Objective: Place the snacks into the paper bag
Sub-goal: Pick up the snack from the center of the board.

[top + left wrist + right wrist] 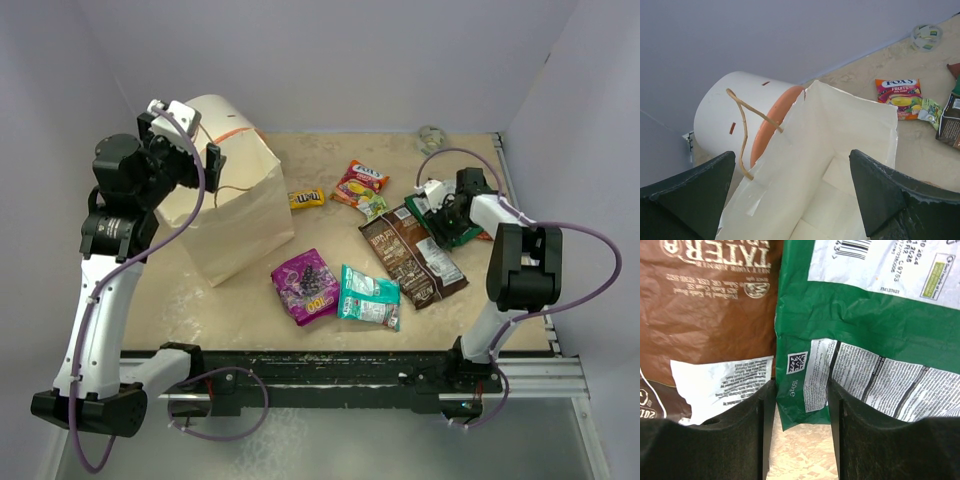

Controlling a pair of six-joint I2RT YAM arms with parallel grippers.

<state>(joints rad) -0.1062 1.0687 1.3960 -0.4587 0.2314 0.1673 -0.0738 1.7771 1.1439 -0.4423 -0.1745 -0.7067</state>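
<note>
The beige paper bag [235, 215] stands open at the left; its mouth fills the left wrist view [840, 145]. My left gripper [195, 150] hangs open and empty over that mouth [792, 200]. My right gripper [447, 215] is low at the right, its open jaws straddling a corner of the green-white packet [865, 315], which lies flat [458, 236]. Next to it lies the dark brown packet [410, 255] [715, 305]. Purple [305, 285], teal [370, 297], orange-red [360, 182] [900, 90], yellow [306, 198] and tiny green [373, 207] packets lie on the table.
A white-and-orange cylinder [225, 115] lies behind the bag, touching it [730, 115]. A small clear roll of tape [431, 135] sits at the back wall [926, 36]. Grey walls close in the table on three sides.
</note>
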